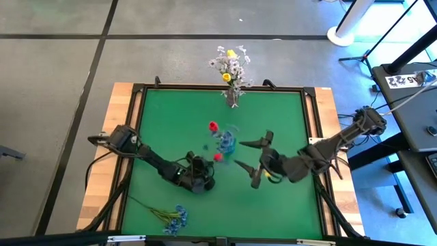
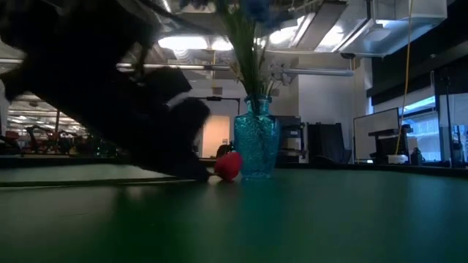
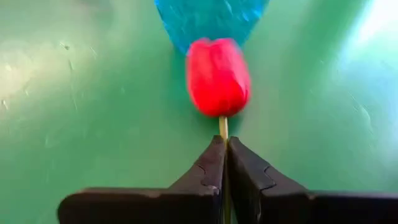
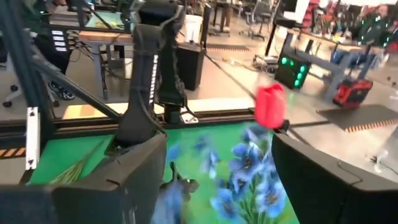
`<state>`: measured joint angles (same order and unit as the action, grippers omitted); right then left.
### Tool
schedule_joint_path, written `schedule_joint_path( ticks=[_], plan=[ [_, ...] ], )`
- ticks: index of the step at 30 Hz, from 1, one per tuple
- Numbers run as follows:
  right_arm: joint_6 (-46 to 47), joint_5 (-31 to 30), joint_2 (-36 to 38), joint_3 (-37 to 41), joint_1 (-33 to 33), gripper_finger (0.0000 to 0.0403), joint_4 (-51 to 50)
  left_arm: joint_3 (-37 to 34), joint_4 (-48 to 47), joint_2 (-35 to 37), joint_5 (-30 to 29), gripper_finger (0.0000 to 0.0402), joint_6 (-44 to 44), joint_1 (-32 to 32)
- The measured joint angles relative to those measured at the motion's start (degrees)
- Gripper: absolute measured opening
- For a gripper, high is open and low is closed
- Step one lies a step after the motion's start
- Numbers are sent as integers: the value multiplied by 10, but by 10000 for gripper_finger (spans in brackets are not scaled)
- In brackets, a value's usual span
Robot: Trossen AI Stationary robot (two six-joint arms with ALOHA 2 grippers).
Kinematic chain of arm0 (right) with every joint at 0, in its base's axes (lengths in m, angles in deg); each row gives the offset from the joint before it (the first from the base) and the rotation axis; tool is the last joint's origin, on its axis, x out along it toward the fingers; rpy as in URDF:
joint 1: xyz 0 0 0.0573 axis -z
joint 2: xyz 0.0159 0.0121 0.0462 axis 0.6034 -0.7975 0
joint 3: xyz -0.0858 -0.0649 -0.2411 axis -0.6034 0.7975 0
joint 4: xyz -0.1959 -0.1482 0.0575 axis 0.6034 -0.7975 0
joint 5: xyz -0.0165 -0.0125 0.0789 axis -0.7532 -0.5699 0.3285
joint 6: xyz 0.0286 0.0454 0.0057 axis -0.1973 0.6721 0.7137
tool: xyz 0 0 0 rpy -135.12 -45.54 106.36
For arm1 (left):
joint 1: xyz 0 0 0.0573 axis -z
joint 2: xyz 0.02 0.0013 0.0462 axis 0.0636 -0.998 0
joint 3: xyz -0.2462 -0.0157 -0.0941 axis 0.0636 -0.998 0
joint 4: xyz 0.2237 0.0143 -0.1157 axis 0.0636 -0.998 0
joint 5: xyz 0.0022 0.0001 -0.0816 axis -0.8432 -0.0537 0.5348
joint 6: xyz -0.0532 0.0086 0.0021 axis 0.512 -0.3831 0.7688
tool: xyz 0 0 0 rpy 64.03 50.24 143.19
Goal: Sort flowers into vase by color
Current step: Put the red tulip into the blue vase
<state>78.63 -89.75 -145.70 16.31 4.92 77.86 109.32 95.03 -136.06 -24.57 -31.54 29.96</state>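
The red bud [image 3: 217, 76] lies on the green table [image 1: 164, 123], its head just beside the foot of the blue vase [image 2: 256, 146] at mid-table. Its thin stem [image 3: 222, 127] runs back between the fingers of the left gripper [image 1: 203, 179], whose jaws are together and clamped on that stem close behind the head. Judgement: gripping near the head keeps the floppy stem under control, so the bud can be lifted and steered to a vase mouth.

The blue vase holds blue blooms [image 4: 249, 174], and a second red bud [image 4: 270, 106] stands among them, so the colours there are mixed.

The right gripper [image 1: 251, 164] hangs just beside the vase on the other side, jaws wide apart and holding nothing; it appears placed to steady or reach the vase contents.

At the table's far edge a second vase [image 1: 233, 96] carries white sprays [image 1: 232, 68] with yellow buds [image 1: 231, 53]. A loose blue bunch [image 1: 174, 217] lies near the front edge, unsorted.
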Motion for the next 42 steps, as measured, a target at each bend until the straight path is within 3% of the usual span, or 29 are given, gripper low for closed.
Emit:
schedule_joint_path(
  ticks=[5, 11, 14, 17, 20, 23, 28, 33, 37, 42],
  plan=[
    [-28, -22, 0, 6, -44, 291, -2, -3, -71, 91, 55, 4, -37, 48],
    [-27, -21, 0, 22, -57, 291, -5, -2, -178, 256, -8, 4, -93, 109],
    [-29, 6, -3, 30, -54, 291, -10, -2, -158, 326, -49, 4, -154, 143],
    [-34, 40, -18, 44, -41, 291, 3, -2, -76, 360, -64, 4, -250, 161],
    [-60, 68, -48, 60, -23, 291, 57, -2, 60, 362, -39, 4, -369, 166],
    [-89, 106, -90, 64, -7, 291, 136, -2, 190, 347, 40, 4, -465, 154],
    [-146, 191, -176, 64, 1, 291, 377, -2, 337, 317, 150, 4, -562, 126],
    [-186, 236, -224, 53, -1, 291, 562, -2, 387, 287, 218, 4, -575, 97],
    [-186, 252, -235, 46, 0, 272, 582, -2, 412, 271, 232, 4, -574, 85],
    [-185, 257, -235, 41, 0, 200, 585, -2, 423, 270, 238, 4, -574, 78]
  ],
)
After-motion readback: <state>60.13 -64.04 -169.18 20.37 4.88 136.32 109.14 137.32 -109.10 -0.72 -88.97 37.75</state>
